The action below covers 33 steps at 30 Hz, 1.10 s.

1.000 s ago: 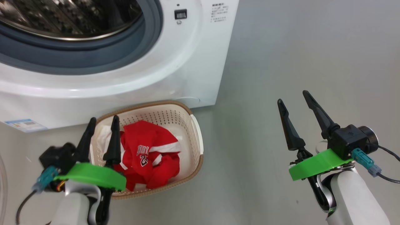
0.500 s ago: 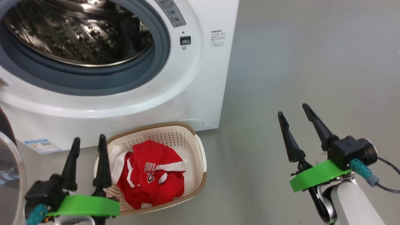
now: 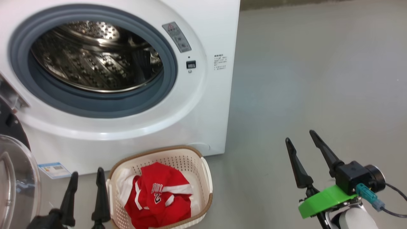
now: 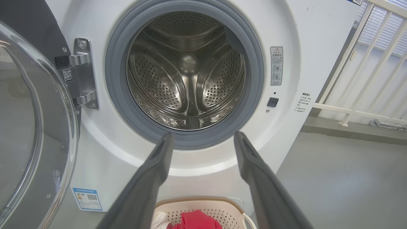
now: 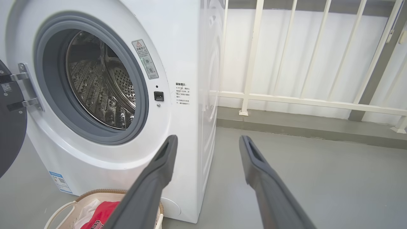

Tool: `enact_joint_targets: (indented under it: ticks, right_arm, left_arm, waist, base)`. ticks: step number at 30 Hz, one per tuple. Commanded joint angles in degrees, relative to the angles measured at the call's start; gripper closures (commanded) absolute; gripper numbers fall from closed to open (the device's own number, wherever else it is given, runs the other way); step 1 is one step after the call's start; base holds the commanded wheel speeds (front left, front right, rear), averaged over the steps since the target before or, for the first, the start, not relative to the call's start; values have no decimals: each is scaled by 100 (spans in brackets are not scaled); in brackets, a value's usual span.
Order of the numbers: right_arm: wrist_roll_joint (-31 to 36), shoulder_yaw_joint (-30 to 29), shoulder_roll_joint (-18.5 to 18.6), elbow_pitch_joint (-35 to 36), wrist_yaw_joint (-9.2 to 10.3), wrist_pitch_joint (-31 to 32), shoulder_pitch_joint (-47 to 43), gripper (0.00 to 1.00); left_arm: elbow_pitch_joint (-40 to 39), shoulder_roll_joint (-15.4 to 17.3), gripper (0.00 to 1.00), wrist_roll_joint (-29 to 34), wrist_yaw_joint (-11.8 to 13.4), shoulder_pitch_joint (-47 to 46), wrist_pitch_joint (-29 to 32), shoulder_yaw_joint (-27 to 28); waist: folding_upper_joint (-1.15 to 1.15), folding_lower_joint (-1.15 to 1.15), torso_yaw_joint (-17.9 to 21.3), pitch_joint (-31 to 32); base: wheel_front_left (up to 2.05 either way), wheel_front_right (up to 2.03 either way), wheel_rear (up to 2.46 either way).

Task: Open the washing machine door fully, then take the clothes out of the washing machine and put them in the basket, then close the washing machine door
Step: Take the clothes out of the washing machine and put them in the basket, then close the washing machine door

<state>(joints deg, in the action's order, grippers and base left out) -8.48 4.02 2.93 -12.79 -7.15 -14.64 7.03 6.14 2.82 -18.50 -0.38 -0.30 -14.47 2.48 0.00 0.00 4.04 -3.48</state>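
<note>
black and tapering, standing wide apart and gripping nothing: finding the left gripper so at the lower left of the head view, showing just left of the basket and pointing towards the washing machine. finding the right gripper likewise gaping and empty, hanging over bare grey floor, well apart from the basket and off to the right of the machine. looking out along the left gripper in the left wrist view, facing straight into the perforated steel drum and seeing bare metal all round. moving outward, noting the clothes lying bunched in the basket, with red jersey and white trim on top and white cloth along the left side. finding the basket resting on the floor close before the foot of the machine, below the grey rubber ring framing the opening. noting the washing machine door standing swung open at the far left on its metal hinge. catching a small blue label low on the machine's front and a white railing beyond the machine in the right wrist view.
</note>
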Motion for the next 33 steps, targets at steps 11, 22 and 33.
enact_joint_targets:
  ticks: [11,22,33]
  right_arm:
    - [21,-21,-5,271,-34,-36,-290,0]
    - [1,-33,-5,302,-34,-36,-365,0]
    - [-20,1,-5,286,-34,-36,-351,0]
  left_arm:
    - [-373,166,0,188,143,416,-33,226]
    - [-433,229,0,215,235,499,44,200]
    - [-465,260,0,180,261,506,55,152]
  waist:
    - [0,0,36,443]
    - [0,0,28,457]
    - [0,0,31,442]
  base:
    - [0,0,0]
    - [-7,6,1]
    - [-128,128,0]
